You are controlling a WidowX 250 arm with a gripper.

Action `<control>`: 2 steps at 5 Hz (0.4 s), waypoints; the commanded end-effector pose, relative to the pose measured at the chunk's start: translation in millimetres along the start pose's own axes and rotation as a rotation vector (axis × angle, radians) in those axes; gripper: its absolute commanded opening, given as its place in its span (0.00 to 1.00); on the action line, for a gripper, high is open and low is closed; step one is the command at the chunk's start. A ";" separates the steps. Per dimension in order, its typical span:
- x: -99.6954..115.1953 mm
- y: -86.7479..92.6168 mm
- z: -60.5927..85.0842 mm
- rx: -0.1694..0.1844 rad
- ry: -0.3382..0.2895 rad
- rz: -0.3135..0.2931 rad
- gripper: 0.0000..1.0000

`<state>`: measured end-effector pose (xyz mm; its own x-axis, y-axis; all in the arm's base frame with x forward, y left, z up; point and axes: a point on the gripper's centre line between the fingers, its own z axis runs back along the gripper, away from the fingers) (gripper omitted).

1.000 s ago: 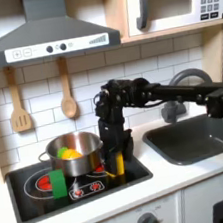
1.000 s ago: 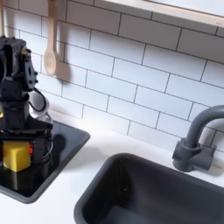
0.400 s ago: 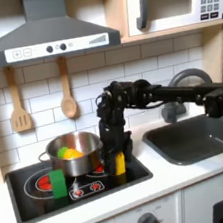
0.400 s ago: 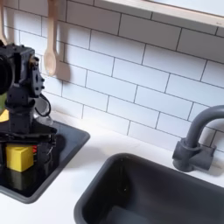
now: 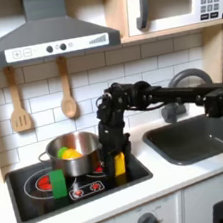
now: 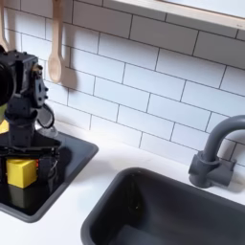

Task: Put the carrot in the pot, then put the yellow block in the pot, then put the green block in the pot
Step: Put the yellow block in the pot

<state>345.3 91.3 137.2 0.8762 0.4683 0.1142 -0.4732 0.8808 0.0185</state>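
Note:
The steel pot stands on the back of the black stovetop. The carrot lies inside it, showing orange with a bit of green. In front of the pot, on the first exterior view's left, the green block stands upright. The yellow block is upright at the stovetop's right side. My gripper points straight down over it, its black fingers open around the block.
A dark sink with a grey faucet lies to the right of the stove in both exterior views. Wooden utensils hang on the tiled wall behind the pot. The range hood sits above.
My wrist has shifted slightly and the fingers have settled around the yellow block. The pot, carrot and green block have stayed put.

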 end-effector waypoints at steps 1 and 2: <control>-1.8 -4.4 6.8 -0.015 -0.013 -0.001 0.00; -6.0 -6.9 16.6 -0.024 -0.021 -0.017 0.00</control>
<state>341.0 79.8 148.1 0.8863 0.4475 0.1190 -0.4515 0.8923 0.0069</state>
